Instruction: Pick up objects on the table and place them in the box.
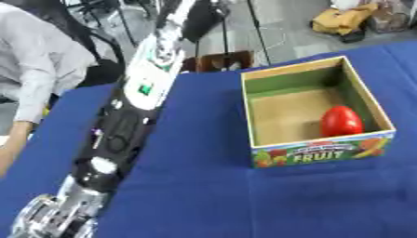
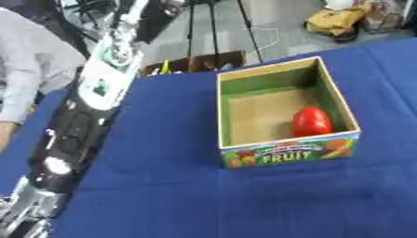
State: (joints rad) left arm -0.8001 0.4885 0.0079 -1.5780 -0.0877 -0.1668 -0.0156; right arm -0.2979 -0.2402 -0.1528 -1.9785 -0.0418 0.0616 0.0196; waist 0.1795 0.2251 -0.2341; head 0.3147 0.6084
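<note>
An open cardboard box (image 1: pixel 322 152) with a "FRUIT" label on its front wall stands on the blue table, right of centre. A red, rounded fruit (image 1: pixel 340 121) lies inside it against the front right corner. My left arm (image 1: pixel 134 107) runs from the top of the view down along the table's left side. Its hand (image 1: pixel 45 217) shows silver and black at the top of the view, well away from the box. I see nothing held in it. My right hand is out of sight.
A blue cloth (image 1: pixel 244 195) covers the table. The table's far edge runs just behind the box, with a brown object (image 1: pixel 216 60) and stand legs on the floor beyond. A yellow bag (image 1: pixel 346 18) lies on the floor at the far right.
</note>
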